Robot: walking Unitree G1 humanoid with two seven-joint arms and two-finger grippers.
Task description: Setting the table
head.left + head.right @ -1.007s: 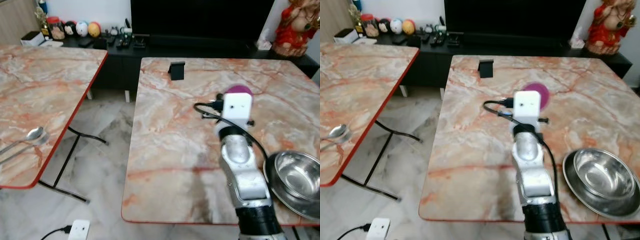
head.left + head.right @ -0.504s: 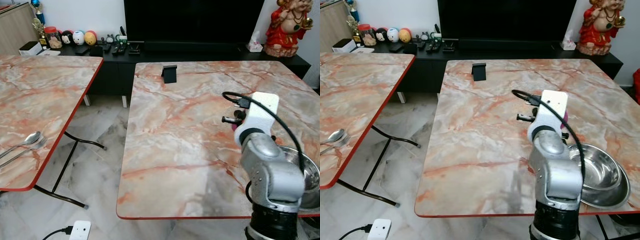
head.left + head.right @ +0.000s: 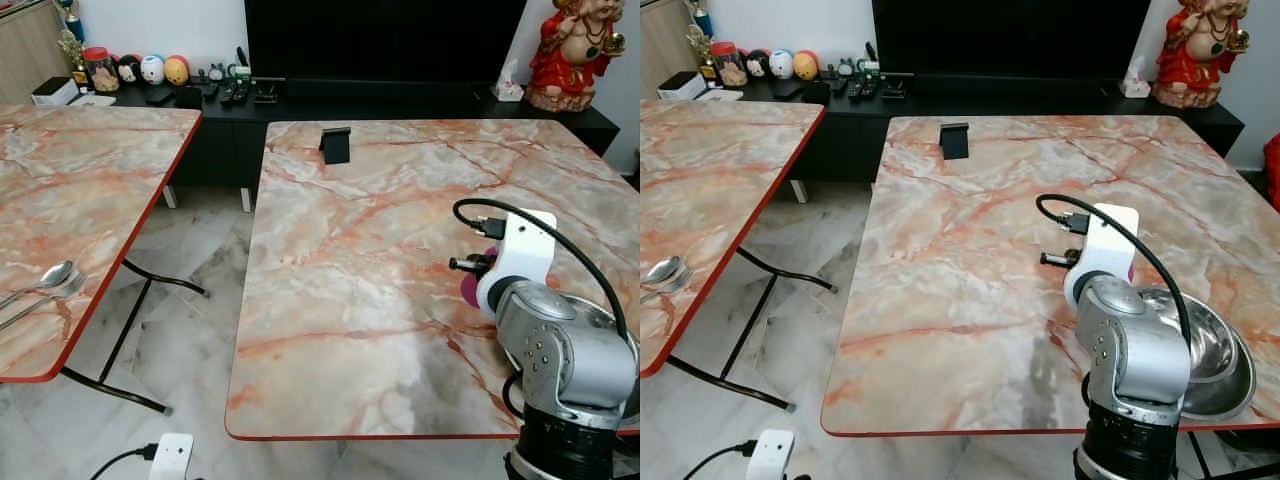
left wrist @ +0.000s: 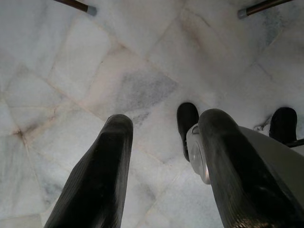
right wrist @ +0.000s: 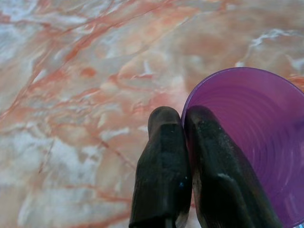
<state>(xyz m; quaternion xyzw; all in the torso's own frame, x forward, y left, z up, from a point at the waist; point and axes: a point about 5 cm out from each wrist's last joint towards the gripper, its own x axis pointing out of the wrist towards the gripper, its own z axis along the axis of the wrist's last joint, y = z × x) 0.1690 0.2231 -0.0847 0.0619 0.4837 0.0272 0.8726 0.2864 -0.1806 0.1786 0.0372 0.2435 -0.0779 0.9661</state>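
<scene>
Purple cup: we hold its rim pinched between the two fingers of our right gripper, above the marble table. At four o'clock of it sits the steel bowl. Our left gripper hangs with fingers apart over the floor.
</scene>
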